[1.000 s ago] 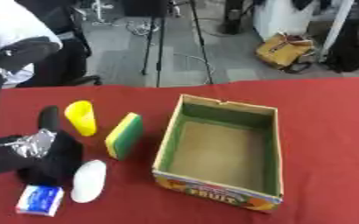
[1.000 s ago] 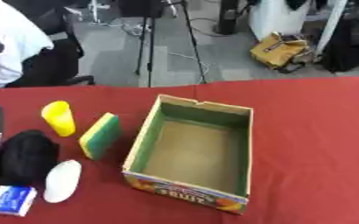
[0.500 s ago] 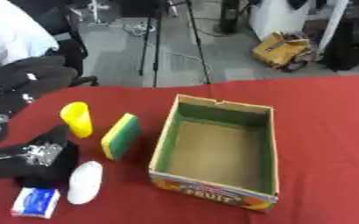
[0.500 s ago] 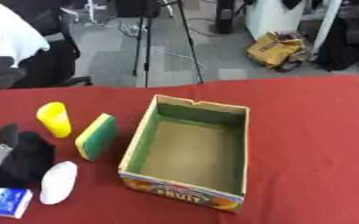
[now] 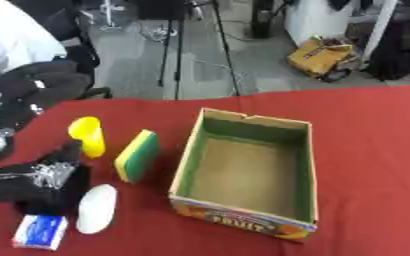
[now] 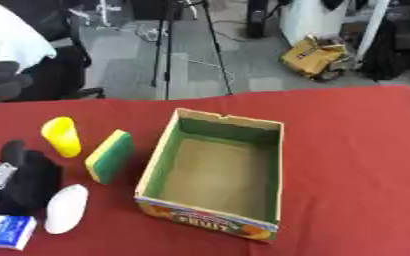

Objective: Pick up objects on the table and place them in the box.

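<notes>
Surface: red tablecloth (image 5: 366, 150), office floor beyond.
Box: open cardboard box (image 5: 248, 172), upright at centre, nothing inside.
Objects: yellow cup (image 5: 87, 136), green-yellow sponge (image 5: 138, 155), white oval object (image 5: 96, 208) and blue-white packet (image 5: 40, 232), all left of the box.
Left hand: left hand (image 5: 42, 180), black, beside the white object; finger state cannot be told.

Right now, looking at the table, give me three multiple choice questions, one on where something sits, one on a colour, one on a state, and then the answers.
1. Where is the sponge?
A. inside the box
B. left of the box, on the table
C. right of the box

2. What colour is the cup?
A. yellow
B. blue
C. purple

3. What is the box's state?
A. lidded
B. overturned
C. open and empty

Answers: B, it lies on the cloth between cup and box; A, its body is plainly yellow; C, only its bare floor shows.
</notes>
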Controlling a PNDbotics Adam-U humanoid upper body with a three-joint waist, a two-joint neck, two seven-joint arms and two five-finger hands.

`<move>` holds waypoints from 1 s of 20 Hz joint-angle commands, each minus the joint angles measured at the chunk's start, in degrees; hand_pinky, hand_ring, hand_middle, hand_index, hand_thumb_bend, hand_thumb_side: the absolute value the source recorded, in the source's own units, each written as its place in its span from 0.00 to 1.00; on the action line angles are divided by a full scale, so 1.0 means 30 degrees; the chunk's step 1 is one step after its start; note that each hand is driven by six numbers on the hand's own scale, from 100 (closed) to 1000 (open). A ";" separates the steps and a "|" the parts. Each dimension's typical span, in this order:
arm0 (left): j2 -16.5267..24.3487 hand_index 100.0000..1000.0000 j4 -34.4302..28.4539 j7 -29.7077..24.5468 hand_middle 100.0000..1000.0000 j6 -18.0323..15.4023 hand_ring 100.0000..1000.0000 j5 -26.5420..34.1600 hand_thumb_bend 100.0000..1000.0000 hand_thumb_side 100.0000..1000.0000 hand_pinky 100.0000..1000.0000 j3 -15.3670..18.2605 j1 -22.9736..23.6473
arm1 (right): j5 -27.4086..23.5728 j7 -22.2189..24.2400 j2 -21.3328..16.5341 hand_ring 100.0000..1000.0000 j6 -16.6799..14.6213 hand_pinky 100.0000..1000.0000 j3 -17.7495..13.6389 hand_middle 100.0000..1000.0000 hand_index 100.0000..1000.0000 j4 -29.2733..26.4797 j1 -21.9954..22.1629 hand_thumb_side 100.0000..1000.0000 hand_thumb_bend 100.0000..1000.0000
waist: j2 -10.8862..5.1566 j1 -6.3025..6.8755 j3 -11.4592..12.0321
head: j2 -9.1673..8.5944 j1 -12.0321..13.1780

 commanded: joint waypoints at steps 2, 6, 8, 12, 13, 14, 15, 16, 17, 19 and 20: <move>0.0631 1.00 0.1804 -0.2000 0.83 0.1357 0.88 0.0667 0.00 0.28 0.87 -0.0736 -0.1674 | -0.0168 0.0086 -0.0468 0.75 0.0192 0.83 0.0113 0.54 0.57 -0.0217 -0.0106 1.00 0.00 | -0.0644 0.0105 0.0069 | 0.0240 0.0111; 0.0649 1.00 0.3880 -0.3815 0.84 0.1722 0.87 0.0452 0.00 0.32 0.75 -0.1399 -0.2899 | -0.0196 0.0203 -0.0513 0.75 0.0402 0.83 0.0196 0.54 0.57 -0.0217 -0.0093 1.00 0.00 | -0.0767 0.0269 0.0056 | 0.0400 0.0219; 0.0781 1.00 0.5069 -0.4257 0.87 0.1631 0.92 0.0634 0.00 0.32 0.86 -0.1900 -0.3420 | -0.0212 0.0228 -0.0551 0.76 0.0531 0.83 0.0220 0.54 0.57 -0.0217 -0.0111 1.00 0.00 | -0.0815 0.0390 0.0065 | 0.0474 0.0257; 0.1022 1.00 0.7050 -0.4187 0.87 0.1159 0.91 0.0632 0.00 0.30 0.83 -0.2507 -0.4348 | -0.0243 0.0261 -0.0613 0.76 0.0820 0.83 0.0272 0.54 0.57 -0.0217 -0.0203 1.00 0.00 | -0.0884 0.0613 0.0106 | 0.0571 0.0383; 0.1031 1.00 0.7329 -0.4080 0.86 0.1055 0.91 0.0528 0.00 0.31 0.83 -0.2574 -0.4473 | -0.0251 0.0265 -0.0627 0.76 0.0873 0.83 0.0281 0.54 0.57 -0.0217 -0.0227 1.00 0.00 | -0.0892 0.0648 0.0106 | 0.0579 0.0409; 0.1029 1.00 0.7527 -0.3986 0.86 0.0967 0.91 0.0445 0.00 0.31 0.83 -0.2616 -0.4555 | -0.0269 0.0260 -0.0640 0.76 0.0921 0.83 0.0291 0.54 0.57 -0.0217 -0.0261 1.00 0.00 | -0.0900 0.0684 0.0103 | 0.0565 0.0434; 0.1022 1.00 0.7661 -0.3910 0.86 0.0900 0.91 0.0381 0.00 0.32 0.83 -0.2639 -0.4604 | -0.0285 0.0254 -0.0651 0.76 0.0957 0.83 0.0296 0.54 0.57 -0.0217 -0.0283 1.00 0.00 | -0.0905 0.0704 0.0100 | 0.0555 0.0445; 0.0995 0.99 0.7770 -0.3862 0.86 0.0850 0.91 0.0338 0.00 0.32 0.83 -0.2652 -0.4627 | -0.0300 0.0254 -0.0666 0.76 0.0985 0.83 0.0305 0.54 0.57 -0.0217 -0.0302 1.00 0.00 | -0.0910 0.0728 0.0083 | 0.0551 0.0454; 0.0976 0.99 0.7847 -0.3828 0.86 0.0811 0.91 0.0307 0.00 0.32 0.83 -0.2657 -0.4642 | -0.0311 0.0256 -0.0675 0.76 0.1003 0.83 0.0309 0.54 0.57 -0.0217 -0.0314 1.00 0.00 | -0.0913 0.0740 0.0074 | 0.0548 0.0461; 0.0960 0.99 0.8031 -0.3881 0.85 0.0785 0.91 0.0287 0.00 0.34 0.83 -0.2693 -0.4658 | -0.0338 0.0250 -0.0696 0.76 0.1047 0.83 0.0321 0.54 0.57 -0.0217 -0.0349 1.00 0.00 | -0.0919 0.0778 0.0038 | 0.0534 0.0474; 0.0948 0.99 0.8105 -0.3891 0.85 0.0798 0.91 0.0297 0.00 0.34 0.83 -0.2685 -0.4677 | -0.0344 0.0249 -0.0702 0.76 0.1062 0.83 0.0324 0.54 0.57 -0.0217 -0.0357 1.00 0.00 | -0.0926 0.0791 0.0026 | 0.0530 0.0481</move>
